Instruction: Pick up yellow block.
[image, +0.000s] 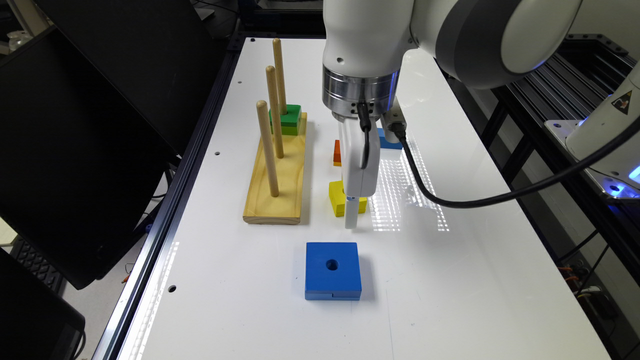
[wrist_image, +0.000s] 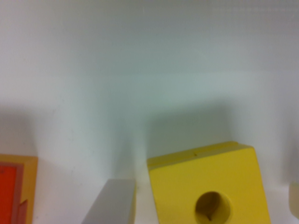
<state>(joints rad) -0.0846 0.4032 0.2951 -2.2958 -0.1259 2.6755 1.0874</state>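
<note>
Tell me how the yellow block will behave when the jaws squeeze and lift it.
The yellow block looks rigid, with flat sides, so it should hold its shape when squeezed. Its glossy painted finish may be somewhat slippery. Squat and lying flat on the white table, it seems unlikely to roll or tip, and its centre hole probably makes it a little lighter.
</note>
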